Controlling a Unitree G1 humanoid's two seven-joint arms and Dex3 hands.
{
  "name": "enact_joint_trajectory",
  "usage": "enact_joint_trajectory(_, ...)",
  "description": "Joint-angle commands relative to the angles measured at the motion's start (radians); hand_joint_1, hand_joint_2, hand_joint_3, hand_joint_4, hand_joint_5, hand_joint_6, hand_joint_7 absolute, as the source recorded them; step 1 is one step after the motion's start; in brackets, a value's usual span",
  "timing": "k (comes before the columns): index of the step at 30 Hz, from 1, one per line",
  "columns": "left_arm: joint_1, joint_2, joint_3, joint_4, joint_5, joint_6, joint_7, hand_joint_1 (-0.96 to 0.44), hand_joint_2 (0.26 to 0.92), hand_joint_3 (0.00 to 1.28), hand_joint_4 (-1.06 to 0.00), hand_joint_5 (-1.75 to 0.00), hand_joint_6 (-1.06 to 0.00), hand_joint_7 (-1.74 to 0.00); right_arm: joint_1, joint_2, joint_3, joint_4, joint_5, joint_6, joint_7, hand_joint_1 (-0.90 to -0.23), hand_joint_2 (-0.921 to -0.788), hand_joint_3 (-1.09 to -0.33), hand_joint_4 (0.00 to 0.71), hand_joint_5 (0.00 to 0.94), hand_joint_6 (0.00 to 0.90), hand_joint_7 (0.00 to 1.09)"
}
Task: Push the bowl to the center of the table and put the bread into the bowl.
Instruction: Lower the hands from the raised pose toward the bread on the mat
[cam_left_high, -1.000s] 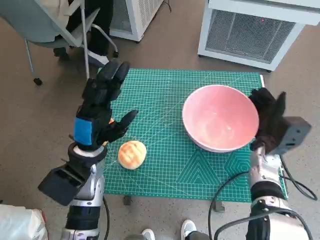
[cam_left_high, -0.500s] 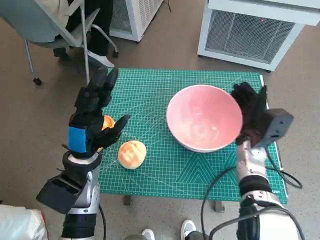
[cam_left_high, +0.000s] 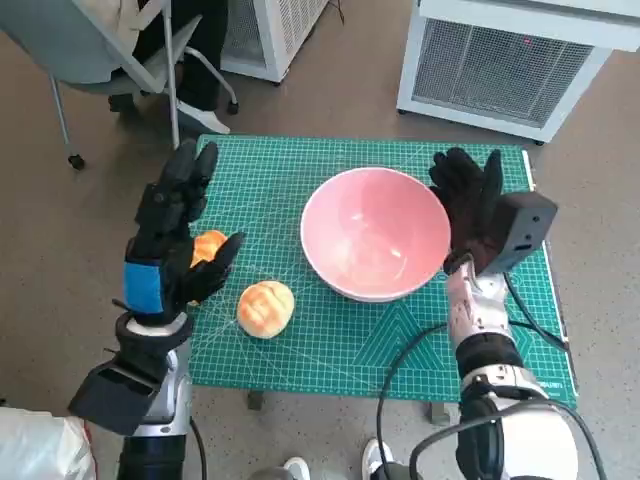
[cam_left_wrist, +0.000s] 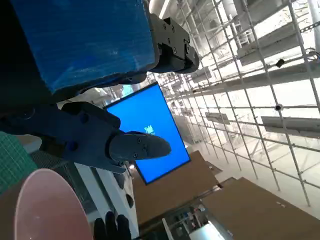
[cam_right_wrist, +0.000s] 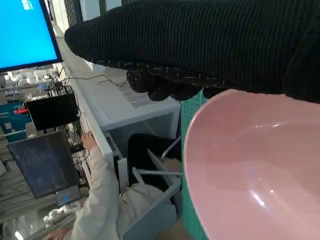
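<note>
1. Bowl (cam_left_high: 375, 233): pink, upright, with nothing in it, standing on the green cutting mat (cam_left_high: 330, 340) that covers the surface, about midway across the mat.
2. Right robot hand (cam_left_high: 470, 200), in its black glove, is held about level against the bowl's outer wall on the robot's right side, fingers pointing forward and held together; it grips nothing. The right wrist view shows the glove lying just along the pink rim (cam_right_wrist: 250, 165).
3. Bread (cam_left_high: 265, 308): a round golden bun lying on the mat near the front edge, well apart from the bowl, on the robot's left.
4. Left robot hand (cam_left_high: 172, 235), black with blue tape on its back, is lifted above the mat's left part, fingers side by side and thumb stuck out toward the bowl; it holds nothing and is clear of the bun.
5. A second orange-brown piece (cam_left_high: 208, 247) shows on the mat partly behind the left hand; it looks like another bun.
6. Round the surface: a pale chair (cam_left_high: 110, 60) with a person's dark legs at the far left, a white vented cabinet (cam_left_high: 505, 65) at the far right.
7. The right wrist view also shows a person in a pale sleeve (cam_right_wrist: 102, 200) seated at a desk with a screen.
</note>
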Motion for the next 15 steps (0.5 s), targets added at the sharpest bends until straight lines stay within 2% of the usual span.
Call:
enact_joint_trajectory(1,0.022,0.020,0.012,-0.005,-0.012,-0.015,-0.004,-0.45,0.921,0.31,-0.37,0.00,-0.32,-0.15,-0.012,-0.007,-0.008,0.010,-0.003,0.015,0.000,-0.455,-0.921,-0.854,0.199,0.001,0.222,0.15)
enact_joint_trajectory(8,0.048,0.091,0.044,-0.009,-0.043,-0.012,-0.046,-0.43,0.921,0.31,-0.35,0.00,-0.32,-0.13,-0.024,-0.041,0.008,-0.009,-0.018,-0.043,0.018,-0.478,-0.921,-0.846,0.194,0.000,0.219,0.15)
enact_joint_trajectory(12,0.041,0.188,0.077,0.018,-0.037,-0.019,-0.096,-0.43,0.921,0.31,-0.35,0.00,-0.32,-0.11,-0.027,-0.057,0.025,-0.034,-0.023,-0.118,0.047,-0.505,-0.921,-0.832,0.193,0.000,0.218,0.14)
enact_joint_trajectory(15,0.026,0.307,0.100,0.048,-0.002,-0.009,-0.153,-0.44,0.921,0.32,-0.33,0.00,-0.31,-0.10,-0.025,-0.074,0.045,-0.061,-0.030,-0.194,0.086,-0.522,-0.921,-0.827,0.193,0.000,0.218,0.14)
